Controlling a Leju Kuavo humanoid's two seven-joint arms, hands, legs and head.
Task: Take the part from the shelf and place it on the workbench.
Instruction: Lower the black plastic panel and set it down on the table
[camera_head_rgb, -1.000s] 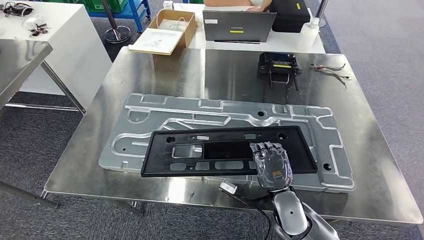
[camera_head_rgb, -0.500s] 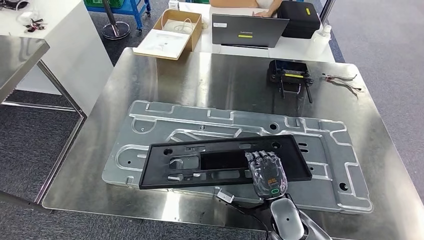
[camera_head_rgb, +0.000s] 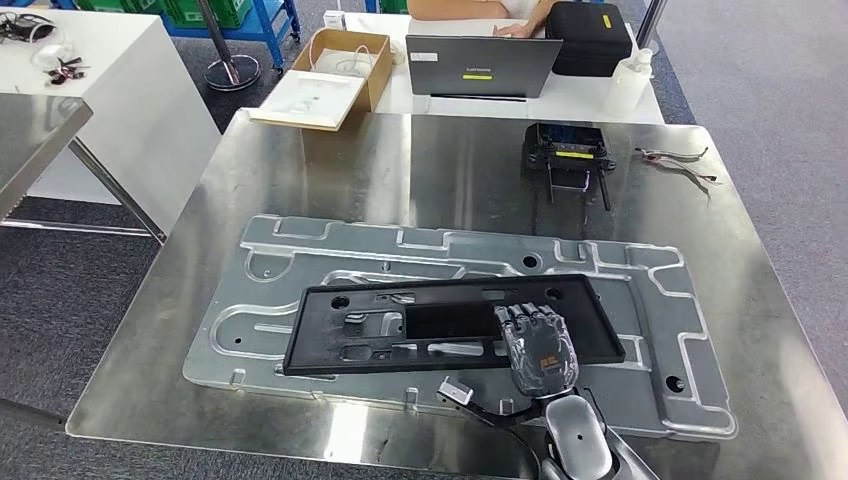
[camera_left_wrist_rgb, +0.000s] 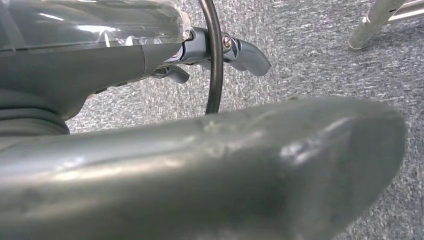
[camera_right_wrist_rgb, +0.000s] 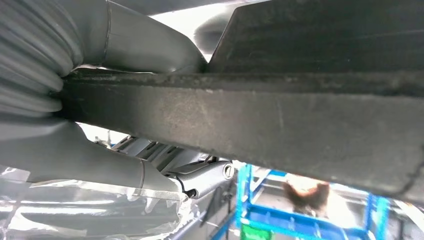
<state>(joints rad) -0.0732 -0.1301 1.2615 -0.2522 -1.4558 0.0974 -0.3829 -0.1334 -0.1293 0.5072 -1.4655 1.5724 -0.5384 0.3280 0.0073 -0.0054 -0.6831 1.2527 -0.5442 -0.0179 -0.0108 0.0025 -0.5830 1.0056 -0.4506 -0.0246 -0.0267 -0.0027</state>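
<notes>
The part is a long flat black panel (camera_head_rgb: 420, 322) with several cut-outs. My right hand (camera_head_rgb: 540, 350) grips its near edge towards the right end, fingers curled over the top. It lies level over a large embossed silver plate (camera_head_rgb: 300, 250) on the steel workbench (camera_head_rgb: 400, 170); I cannot tell whether it touches the plate. In the right wrist view the panel's dark edge (camera_right_wrist_rgb: 250, 115) crosses the picture, clamped between thumb and fingers (camera_right_wrist_rgb: 140, 45). My left hand (camera_left_wrist_rgb: 200, 165) hangs over grey carpet and holds nothing, with its fingers (camera_left_wrist_rgb: 245, 52) apart from the thumb.
At the bench's far right lie a black device with a yellow label (camera_head_rgb: 565, 150) and loose cables (camera_head_rgb: 680, 160). Behind stand a laptop (camera_head_rgb: 483, 65), a cardboard box (camera_head_rgb: 345, 55), a black case (camera_head_rgb: 590, 25) and a white bottle (camera_head_rgb: 622, 70). A person's arm (camera_head_rgb: 470, 8) rests there.
The whole picture has shifted, so the camera has moved. My right hand still holds the black panel over the silver plate.
</notes>
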